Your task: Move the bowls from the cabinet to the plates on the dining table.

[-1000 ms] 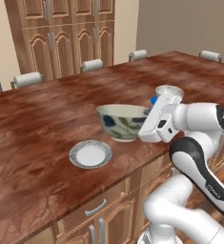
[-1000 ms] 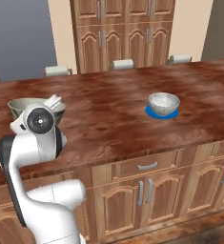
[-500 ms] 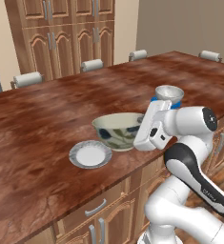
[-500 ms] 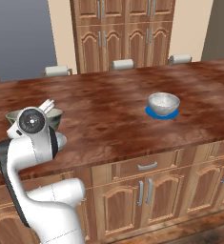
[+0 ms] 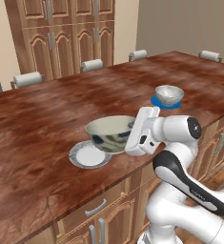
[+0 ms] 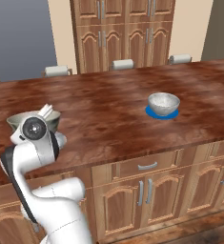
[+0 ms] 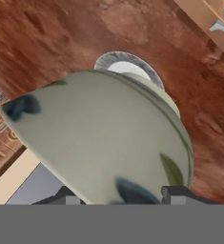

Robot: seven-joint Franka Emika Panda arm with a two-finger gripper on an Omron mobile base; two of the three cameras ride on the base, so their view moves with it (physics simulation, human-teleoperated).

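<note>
- Wood-grain dining table [image 5: 46,119] stretches across your left base view, glossy and reddish-brown, with tall wooden cupboards [image 5: 70,33] behind it and chair backs [image 5: 26,78] showing along the far edge.
- Near the table's front edge you see the grey-green bowl [image 5: 109,133], cream inside with dark markings outside, held upright above the wood. Its left side overhangs the white-grey plate [image 5: 88,155], which lies flat on the table, and bowl and plate look just apart.
- The gripper [image 5: 132,133] meets the bowl's right rim, jaws closed on that rim, with the white hand block directly behind it.
- Farther right you find the speckled pale bowl [image 5: 169,94] sitting on the blue plate [image 5: 156,101], well apart from the arm.
- From the right base view, the table [image 6: 108,119] runs left to right with drawers and panelled doors [image 6: 147,190] below.
- The grey-green bowl [image 6: 20,120] sits at the far left, partly hidden behind the arm's round joint; you cannot read the jaws here.
- The speckled bowl [image 6: 163,102] rests upright on the blue plate [image 6: 151,114] right of centre.
- In the hand view, the grey-green bowl [image 7: 104,147] looms close, its outer wall with dark blotches facing you.
- The two dark fingertips [image 7: 178,193] stand at its lower edge, grasping it.
- Beyond its rim you see part of the white-grey plate [image 7: 120,62] on the table top [image 7: 46,43].
</note>
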